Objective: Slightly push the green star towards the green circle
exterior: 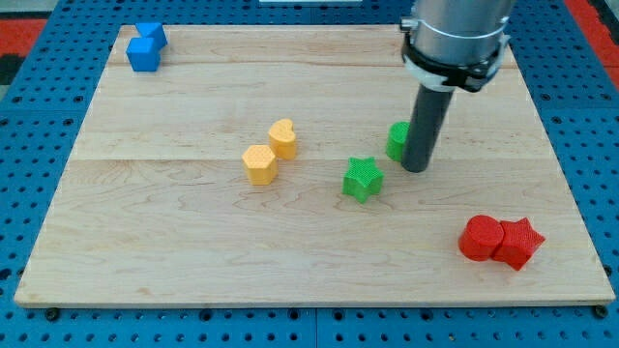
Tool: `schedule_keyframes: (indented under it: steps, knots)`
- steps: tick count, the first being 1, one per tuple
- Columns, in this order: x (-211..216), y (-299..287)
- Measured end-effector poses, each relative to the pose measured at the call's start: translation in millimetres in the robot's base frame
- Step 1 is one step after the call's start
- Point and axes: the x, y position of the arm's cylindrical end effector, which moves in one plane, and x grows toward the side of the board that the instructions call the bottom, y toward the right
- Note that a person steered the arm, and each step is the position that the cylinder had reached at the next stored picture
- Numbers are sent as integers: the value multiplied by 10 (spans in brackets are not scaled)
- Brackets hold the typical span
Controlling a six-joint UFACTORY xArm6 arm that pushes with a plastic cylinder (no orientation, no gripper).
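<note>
The green star [363, 179] lies on the wooden board right of centre. The green circle [397, 141] sits just up and right of it, partly hidden behind my rod. My tip [416, 168] rests on the board to the right of the star and just below-right of the circle, a small gap from the star.
A yellow hexagon [259, 164] and a yellow heart [282, 138] touch left of centre. A red circle [480, 238] and a red star [519, 243] sit together at lower right. Two blue blocks [145, 47] sit at the top left corner. The board's edge [309, 305] runs along the bottom.
</note>
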Motion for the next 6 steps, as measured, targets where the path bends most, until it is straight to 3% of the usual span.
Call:
schedule_keyframes:
  steps: [4, 6]
  knots:
    - [-616, -673]
    - [-773, 166]
